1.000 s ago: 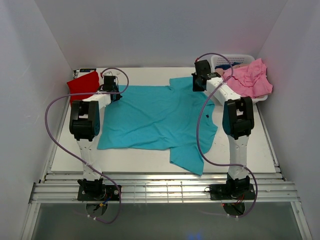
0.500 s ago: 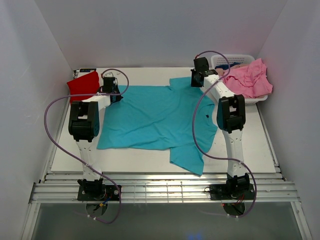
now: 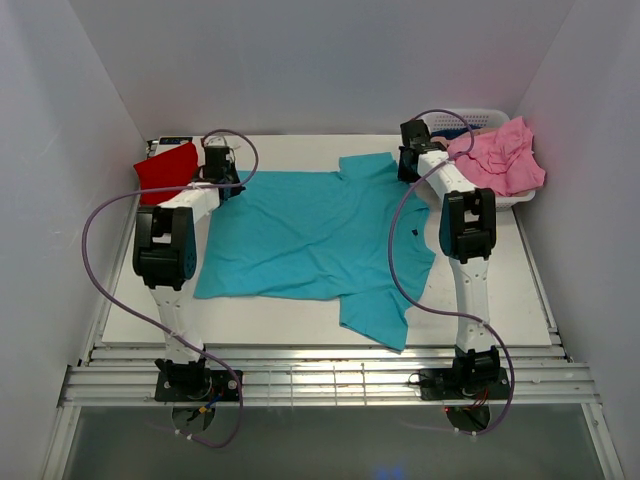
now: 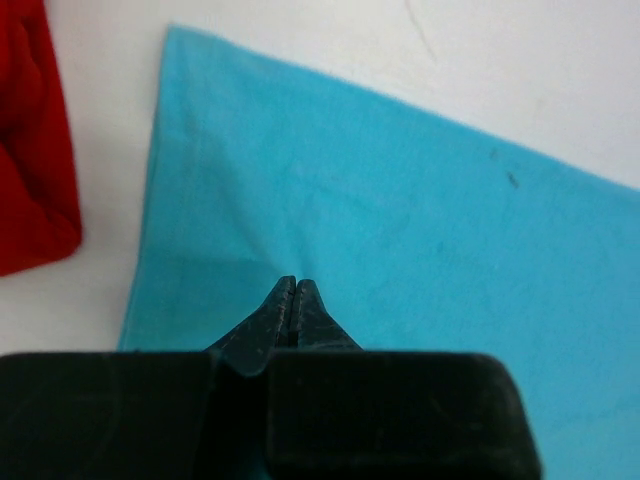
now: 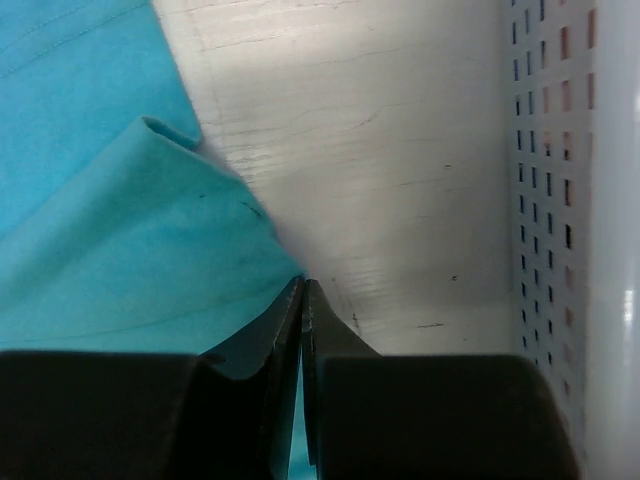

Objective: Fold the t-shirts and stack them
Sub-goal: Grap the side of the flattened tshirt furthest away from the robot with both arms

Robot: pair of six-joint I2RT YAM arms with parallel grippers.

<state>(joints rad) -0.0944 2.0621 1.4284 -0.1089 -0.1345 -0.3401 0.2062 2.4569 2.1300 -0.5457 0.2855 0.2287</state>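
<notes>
the left gripper has risen a little since the earlier frames, barely moving across the bench, and the right gripper has swung right, toward the basket.

on the far left, a folded red shirt sits just beside the teal shirt's hem, apart from it. the left gripper is fully closed and low above the cloth, just inside that hem and a little short of the corner. it looks to have no fabric in it, though the wrist view doesn't quite settle that.

the teal shirt lies spread flat, its long axis running left to right across the bench: hem at the left, neck end at the right, one sleeve pointing away from the arms and one toward them.

the right gripper is closed tight at the shirt's edge near the neck, with no teal cloth between its fingers. the basket wall stands near on its right, heaped with pink shirts.

so neither gripper holds the shirt yet; both are by its far long edge, one at each end, and the rest of the shirt lies toward the arm bases. any fold from here probably means carrying that edge toward the near side, both arms together.
</notes>
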